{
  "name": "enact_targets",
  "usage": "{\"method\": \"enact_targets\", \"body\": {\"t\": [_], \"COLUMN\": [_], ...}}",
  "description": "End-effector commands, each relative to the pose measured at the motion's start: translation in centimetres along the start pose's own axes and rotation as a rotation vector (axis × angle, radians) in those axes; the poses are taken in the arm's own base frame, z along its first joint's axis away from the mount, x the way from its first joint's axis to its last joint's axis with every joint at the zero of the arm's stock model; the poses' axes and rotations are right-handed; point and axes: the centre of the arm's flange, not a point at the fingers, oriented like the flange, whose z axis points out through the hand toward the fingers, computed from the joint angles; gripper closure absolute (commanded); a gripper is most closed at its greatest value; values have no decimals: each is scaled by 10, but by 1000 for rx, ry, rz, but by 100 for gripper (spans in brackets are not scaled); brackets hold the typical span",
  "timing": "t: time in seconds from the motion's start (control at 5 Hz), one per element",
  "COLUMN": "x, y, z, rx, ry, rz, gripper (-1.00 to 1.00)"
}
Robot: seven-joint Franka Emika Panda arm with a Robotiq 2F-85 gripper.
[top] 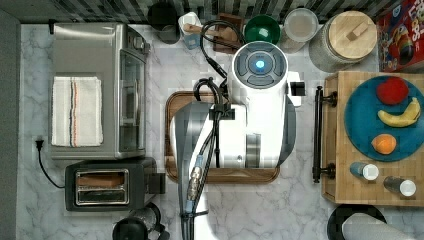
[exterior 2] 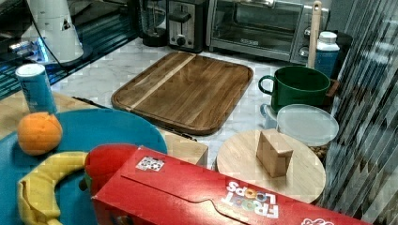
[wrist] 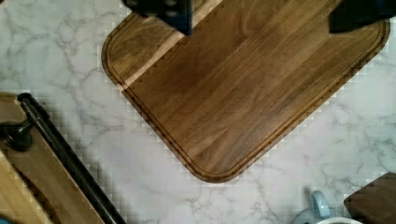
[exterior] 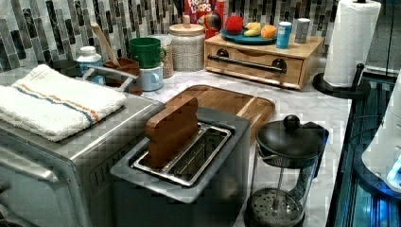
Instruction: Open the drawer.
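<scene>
- The pincer [wrist: 261, 16] hangs above the cutting board [wrist: 243, 88], its two dark fingers [wrist: 163, 11] spread wide apart with nothing between them and clear of the wood below.
- In the top view the white arm [top: 250, 115] covers most of that board, which lies in the middle of the marble bench [top: 300, 210].
- The drawer [exterior: 255, 64] is shut, its front flush with the light wooden cabinet [top: 350, 190] that stands at the bench edge on the top view's right.
- The black bar handle [top: 318, 132] runs along the drawer front on two short posts, facing the board; a strip of bare marble lies between handle and board, and the pincer is well apart from it.
- On the cabinet sits a blue plate [top: 357, 125] with a red fruit [top: 392, 90], a banana [top: 402, 116] and an orange [top: 384, 144]; two small cans [top: 364, 170] stand beside the plate.
- At the opposite edge of the bench stands a toaster oven [top: 100, 45] with a folded towel [top: 76, 111] on top, and next to it a toaster [top: 107, 187].
</scene>
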Motion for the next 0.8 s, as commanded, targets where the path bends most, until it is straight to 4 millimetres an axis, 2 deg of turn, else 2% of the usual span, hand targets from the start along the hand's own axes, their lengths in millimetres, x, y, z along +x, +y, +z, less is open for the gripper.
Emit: {"method": "enact_targets", "body": {"t": [0.2,0.4,0.6,0.8], "x": [-6,-12,49,49], "y": [-7,-8,51,62], "z": [-4,-5,14,27], "rx": [0,15,12,-31], "ry": [5,23,-101,-20], "rz": [-69,-174,-355,-465], "gripper": [-100,-100,-100,-100]}}
